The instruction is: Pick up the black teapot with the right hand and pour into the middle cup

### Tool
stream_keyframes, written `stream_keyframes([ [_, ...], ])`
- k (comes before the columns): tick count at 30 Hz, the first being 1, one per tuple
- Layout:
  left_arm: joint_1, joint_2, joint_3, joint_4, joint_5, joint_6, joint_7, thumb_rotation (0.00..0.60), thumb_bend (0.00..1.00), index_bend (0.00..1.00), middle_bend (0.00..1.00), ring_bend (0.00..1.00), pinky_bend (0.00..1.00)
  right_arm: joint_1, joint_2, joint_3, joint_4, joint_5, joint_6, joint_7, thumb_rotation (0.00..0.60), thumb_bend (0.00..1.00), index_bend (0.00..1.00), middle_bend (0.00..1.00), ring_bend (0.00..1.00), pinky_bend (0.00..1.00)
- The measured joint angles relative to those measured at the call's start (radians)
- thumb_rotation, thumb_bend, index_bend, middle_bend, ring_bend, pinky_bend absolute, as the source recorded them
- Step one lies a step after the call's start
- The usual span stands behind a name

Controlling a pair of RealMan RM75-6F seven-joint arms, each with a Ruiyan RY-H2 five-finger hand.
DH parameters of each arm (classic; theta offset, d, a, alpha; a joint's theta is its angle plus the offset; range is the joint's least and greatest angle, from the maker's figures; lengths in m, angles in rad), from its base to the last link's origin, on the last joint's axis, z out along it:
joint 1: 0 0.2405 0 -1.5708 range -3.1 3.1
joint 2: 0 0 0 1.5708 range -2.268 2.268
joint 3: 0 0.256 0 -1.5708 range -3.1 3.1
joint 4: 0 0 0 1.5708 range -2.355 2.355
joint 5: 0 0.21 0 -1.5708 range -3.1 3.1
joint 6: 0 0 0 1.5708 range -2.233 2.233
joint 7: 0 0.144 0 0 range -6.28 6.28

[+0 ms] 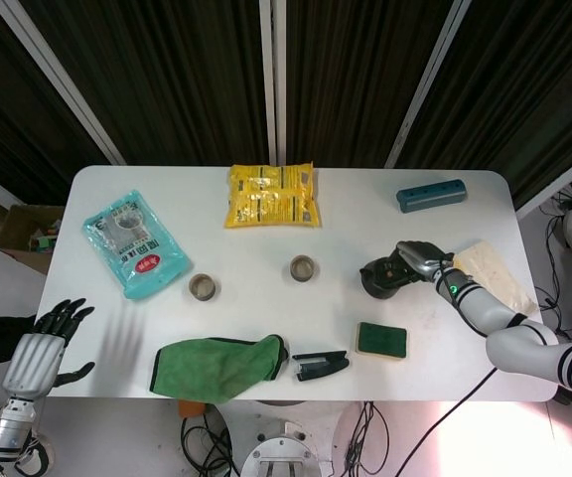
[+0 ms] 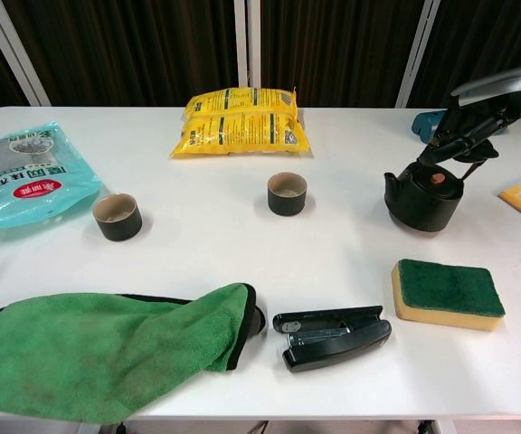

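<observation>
the right hand (image 2: 464, 127) is clamped on the top handle of the squat black teapot (image 2: 421, 200), near the worktop's (image 2: 206, 244) right end, spout turned towards the middle dark cup (image 2: 287, 193), ready for pouring.

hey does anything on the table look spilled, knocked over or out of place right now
Nothing stands out. The black teapot sits upright with the right robot hand on its handle, both cups stand upright, and no liquid shows on the table. The green cloth is merely rumpled, partly covering something dark.
</observation>
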Motion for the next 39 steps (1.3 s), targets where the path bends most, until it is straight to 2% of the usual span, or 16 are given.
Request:
stream_keyframes([
  [3,0.0,0.0,0.0,0.001,0.0,0.0,-0.001,0.6,0.13,0.17,0.09,0.07,0.22,-0.001,0.003,0.0,-0.006,0.003,0.015,-0.006,0.338,0.18,0.83,0.82,0.75,0.42],
  [8,-0.001,-0.002,0.0,0.003,0.0,-0.002,-0.002,0.6,0.13,0.17,0.09,0.07,0.22,0.001,0.007,-0.005,-0.011,0.016,0.03,-0.019,0.335,0.18,0.83,0.82,0.76,0.44],
  [14,-0.001,-0.004,0.0,0.006,-0.001,-0.002,-0.004,0.6,0.13,0.17,0.09,0.07,0.22,0.002,0.011,-0.011,-0.015,0.031,0.039,-0.029,0.336,0.18,0.85,0.85,0.79,0.52],
  [23,-0.002,-0.005,0.0,0.006,-0.001,-0.004,-0.004,0.6,0.13,0.17,0.09,0.07,0.22,0.002,0.017,-0.014,-0.024,0.039,0.057,-0.046,0.338,0.18,0.86,0.86,0.8,0.53],
  [27,-0.005,-0.006,0.0,0.004,0.001,-0.006,-0.001,0.6,0.13,0.17,0.09,0.07,0.22,0.0,0.021,-0.012,-0.03,0.033,0.071,-0.05,0.341,0.18,0.9,0.88,0.82,0.54],
  [32,-0.008,-0.007,0.0,0.001,0.003,-0.01,0.003,0.6,0.13,0.17,0.09,0.07,0.22,-0.011,0.022,-0.012,-0.038,0.017,0.119,-0.07,0.34,0.18,0.99,0.94,0.87,0.6],
  [39,-0.009,-0.007,0.001,-0.002,0.005,-0.008,0.006,0.6,0.13,0.17,0.09,0.07,0.22,-0.035,0.021,-0.008,-0.048,-0.01,0.187,-0.098,0.342,0.18,1.0,1.0,0.93,0.69],
])
